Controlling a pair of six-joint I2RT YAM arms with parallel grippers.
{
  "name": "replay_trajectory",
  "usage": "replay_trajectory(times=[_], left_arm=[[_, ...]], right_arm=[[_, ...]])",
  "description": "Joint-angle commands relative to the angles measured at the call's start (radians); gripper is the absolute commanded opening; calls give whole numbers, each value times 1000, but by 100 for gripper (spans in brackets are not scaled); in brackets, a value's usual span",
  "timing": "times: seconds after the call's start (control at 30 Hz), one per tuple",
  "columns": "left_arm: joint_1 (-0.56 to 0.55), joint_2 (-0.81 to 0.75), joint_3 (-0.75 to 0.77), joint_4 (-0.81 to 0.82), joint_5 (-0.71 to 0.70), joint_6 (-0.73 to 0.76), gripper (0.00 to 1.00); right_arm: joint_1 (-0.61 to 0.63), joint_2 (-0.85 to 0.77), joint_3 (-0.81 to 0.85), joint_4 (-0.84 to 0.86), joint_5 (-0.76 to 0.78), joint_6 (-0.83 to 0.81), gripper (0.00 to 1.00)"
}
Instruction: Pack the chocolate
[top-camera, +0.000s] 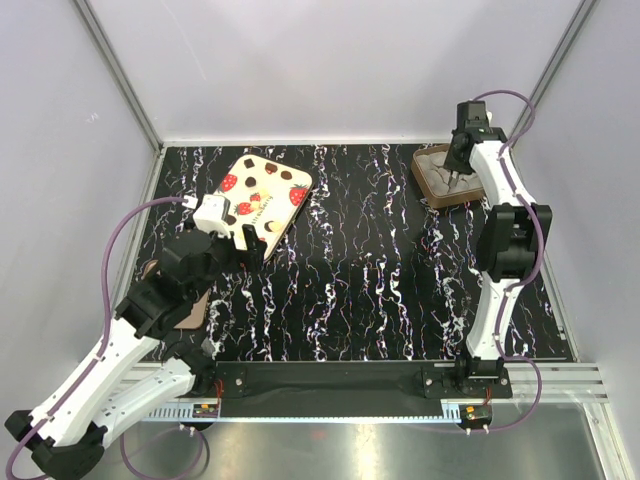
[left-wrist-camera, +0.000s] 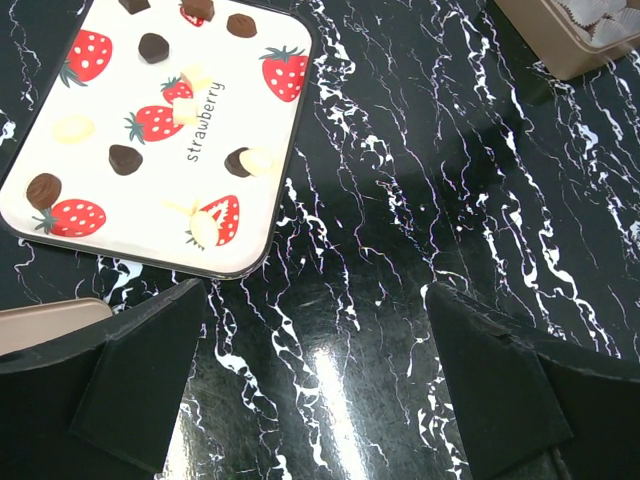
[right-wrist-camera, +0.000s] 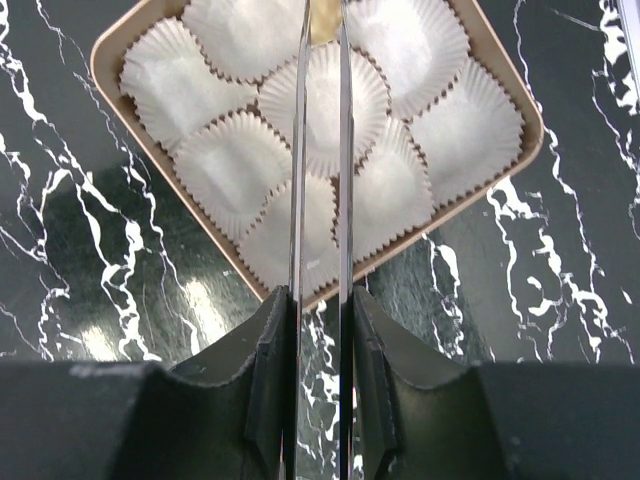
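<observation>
A square brown tray (right-wrist-camera: 112, 85) at the back right of the table holds several white fluted paper cups (right-wrist-camera: 230, 165). My right gripper (right-wrist-camera: 320, 300) is shut on a pair of metal tweezers (right-wrist-camera: 298, 150) whose blades reach out over the cups. A small gold piece of chocolate (right-wrist-camera: 322, 22) shows between the blade tips at the top edge of the view. In the top view the right gripper (top-camera: 458, 168) hangs over the tray (top-camera: 428, 178). My left gripper (left-wrist-camera: 315, 290) stands wide open over bare table with nothing between its fingers, just in front of the strawberry tray; in the top view it (top-camera: 240, 238) is at the left.
A flat cream tray (left-wrist-camera: 160, 130) printed with strawberries, with chocolates on it, lies at the back left, also seen from above (top-camera: 265, 188). A tan flat thing (left-wrist-camera: 45, 318) lies partly under the left arm (top-camera: 188, 312). The brown tray's corner (left-wrist-camera: 575, 50) shows far right in the left wrist view.
</observation>
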Motion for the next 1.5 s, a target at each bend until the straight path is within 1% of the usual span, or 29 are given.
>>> replay_trajectory(times=[0.0, 0.03, 0.27, 0.43, 0.6, 0.73, 0.87, 0.97, 1.03, 1.17, 1.27, 1.33, 1.43, 1.47], left_arm=[[4, 1, 5, 43, -32, 17, 99], [4, 1, 5, 42, -33, 18, 99], [4, 12, 8, 42, -36, 20, 99], [4, 21, 8, 42, -36, 22, 99], [4, 26, 9, 42, -36, 20, 99], [4, 27, 8, 43, -35, 20, 99], [6, 30, 8, 45, -30, 18, 99], [6, 32, 9, 45, -27, 18, 99], [6, 32, 8, 45, -27, 18, 99], [8, 29, 8, 45, -25, 15, 99], [8, 23, 6, 42, -25, 14, 99], [8, 15, 5, 43, -27, 15, 99], [8, 4, 5, 39, -36, 15, 99], [8, -5, 3, 39, -41, 17, 99]], right_arm=[[0, 22, 74, 53, 11, -22, 25], [-27, 38, 92, 52, 16, -24, 25], [-44, 100, 157, 38, 16, -38, 27], [-49, 129, 186, 38, 8, -42, 30], [-52, 141, 195, 40, 11, -53, 34], [-57, 147, 204, 41, 5, -56, 35], [-58, 154, 223, 36, 5, -61, 40], [-58, 152, 236, 27, -3, -67, 41], [-58, 144, 244, 23, -1, -70, 43], [-58, 128, 258, 0, -4, -73, 44], [-57, 98, 258, -19, -26, -61, 44], [-57, 69, 256, -37, -67, -44, 44], [-28, -9, 189, -33, -147, -7, 43], [-12, -35, 160, -17, -152, -3, 43]])
